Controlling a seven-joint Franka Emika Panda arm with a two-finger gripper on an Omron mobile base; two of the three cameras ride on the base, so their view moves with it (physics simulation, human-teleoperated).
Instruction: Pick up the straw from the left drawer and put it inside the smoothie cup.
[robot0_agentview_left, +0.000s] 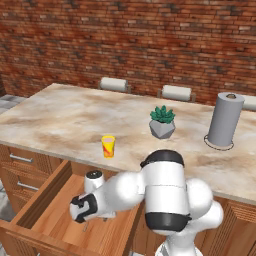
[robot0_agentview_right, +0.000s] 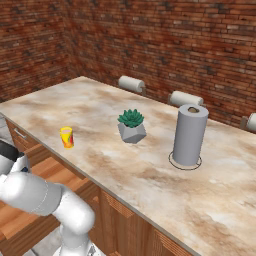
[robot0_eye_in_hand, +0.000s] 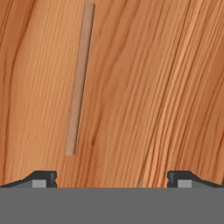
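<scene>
Jaws spread wide over the straw (robot0_eye_in_hand: 78, 81) lying flat on the floor of the left drawer (robot0_agentview_left: 37, 197), nothing pinched yet.

Left to right in the hand view: straw left of centre, nearer the left fingertip (robot0_eye_in_hand: 43, 178) than the right, bare wood across to the right one. Likely trouble: thin stick flush on wood, so closing off-centre could knock it aside or roll it; descending too far could jam the tips on the drawer floor. Drawer walls hem the gripper (robot0_agentview_left: 84, 220) at left and front; desk (robot0_agentview_left: 60, 120) edge overhangs behind. Smoothie cup (robot0_agentview_left: 108, 146) upright near that edge, open marble around it, plant pot (robot0_agentview_left: 162, 128) well apart.
</scene>
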